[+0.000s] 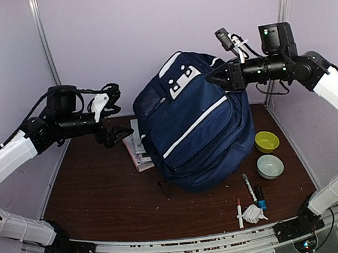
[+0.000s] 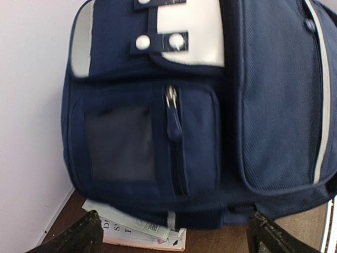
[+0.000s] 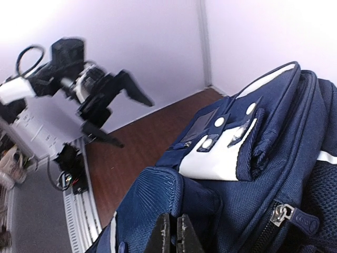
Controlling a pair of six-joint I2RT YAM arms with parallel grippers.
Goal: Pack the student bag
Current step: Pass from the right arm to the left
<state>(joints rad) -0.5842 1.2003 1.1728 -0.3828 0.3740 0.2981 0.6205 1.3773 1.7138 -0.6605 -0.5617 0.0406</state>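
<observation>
Right gripper (image 1: 211, 78) shut, perhaps touching student bag (image 1: 199, 129) edge.

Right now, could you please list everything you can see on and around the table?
student bag: one, navy with a white stripe, table centre.
books: count unclear, pale covers, tucked under the bag's left edge.
yellow-green bowl: one, right of the bag.
pale bowl: one, grey-blue, just nearer.
pens: three, mixed colours, front right.
crumpled wad: one, white, beside the pens.
table: one, dark brown.
left gripper: open, left of the bag.
right gripper: shut, at the bag's top.
</observation>
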